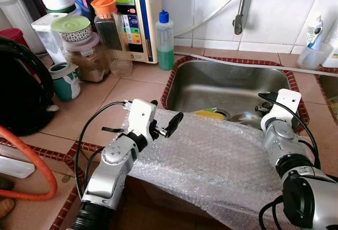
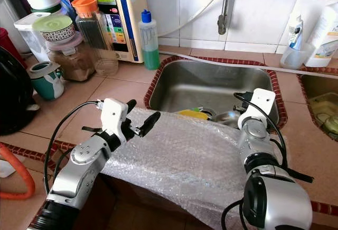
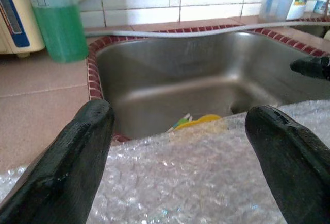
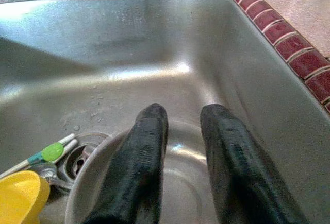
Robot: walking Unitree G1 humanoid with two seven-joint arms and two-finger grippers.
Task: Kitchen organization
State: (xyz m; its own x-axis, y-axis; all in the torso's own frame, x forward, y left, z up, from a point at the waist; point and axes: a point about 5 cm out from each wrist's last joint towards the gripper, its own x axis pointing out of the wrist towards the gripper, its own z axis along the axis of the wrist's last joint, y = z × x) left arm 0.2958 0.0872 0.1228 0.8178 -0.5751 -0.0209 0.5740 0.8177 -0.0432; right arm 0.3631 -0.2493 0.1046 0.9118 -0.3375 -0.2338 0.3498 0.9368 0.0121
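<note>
Bubble wrap (image 1: 211, 156) drapes across the sink's (image 1: 232, 82) near rim, centre frame, long axis running left to right. Left claw (image 1: 168, 124) hovers wide open just above its left end. Right claw (image 4: 178, 131), narrowly parted, reaches into the basin over a metal bowl (image 4: 175, 183), nearer the dishes.
</note>
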